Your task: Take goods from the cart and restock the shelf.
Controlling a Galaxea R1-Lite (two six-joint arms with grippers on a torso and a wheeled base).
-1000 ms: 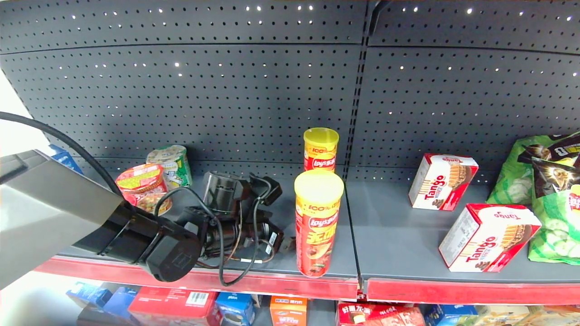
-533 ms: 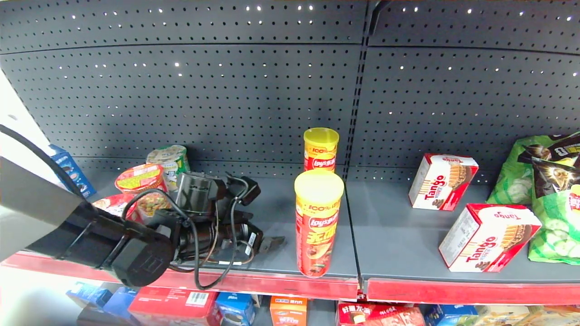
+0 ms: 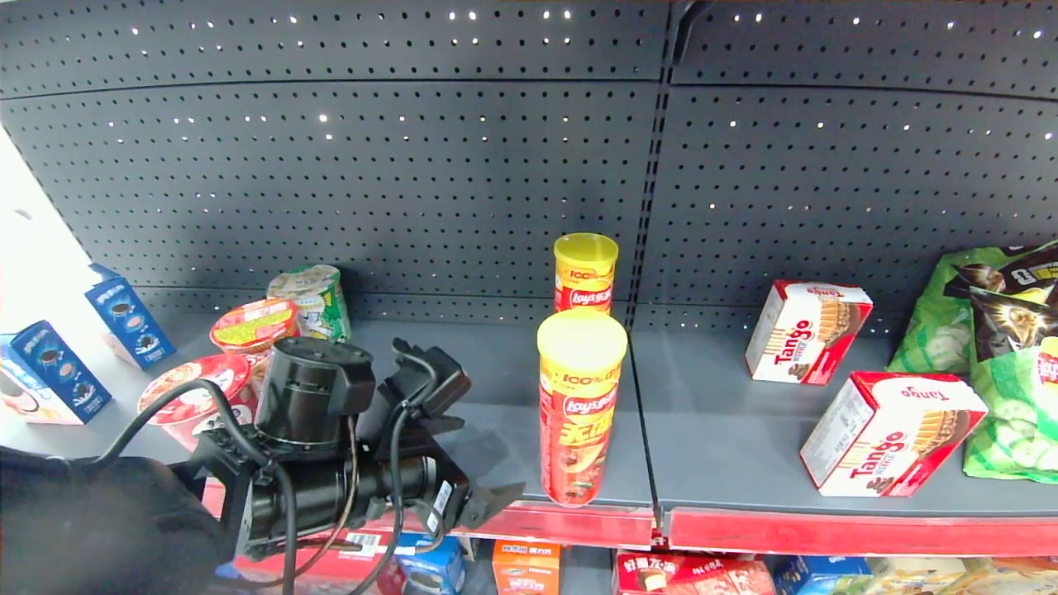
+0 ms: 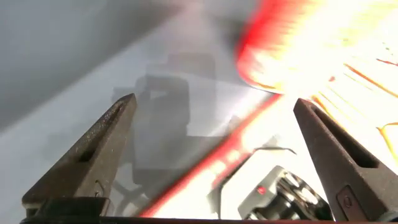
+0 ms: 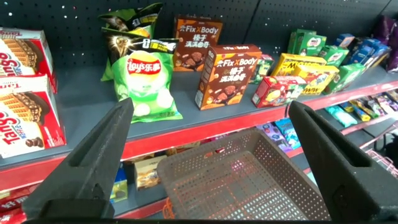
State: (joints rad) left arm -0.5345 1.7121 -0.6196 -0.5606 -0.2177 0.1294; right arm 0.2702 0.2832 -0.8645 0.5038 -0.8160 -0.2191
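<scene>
Two yellow-lidded red chips cans stand on the grey shelf (image 3: 727,430): one near the front edge (image 3: 580,405), one behind it by the back panel (image 3: 584,271). My left gripper (image 3: 494,500) hangs open and empty at the shelf's red front edge, left of the front can and apart from it. In the left wrist view the left gripper (image 4: 214,102) has its fingers spread wide over the shelf edge, beside a blurred red and yellow shape (image 4: 323,43). My right gripper (image 5: 211,104) is open and empty above a grey mesh basket (image 5: 249,180).
Noodle cups (image 3: 254,326) and blue boxes (image 3: 128,318) stand at the shelf's left. Wafer boxes (image 3: 888,434) and green snack bags (image 3: 1000,347) fill the right. Bare shelf lies between the cans and the cups. In the right wrist view, brown boxes (image 5: 227,74) and a green bag (image 5: 146,78).
My left arm has drawn back from the shelf, to the left, away from the front can. That uncovers the blue boxes and a red noodle cup.
</scene>
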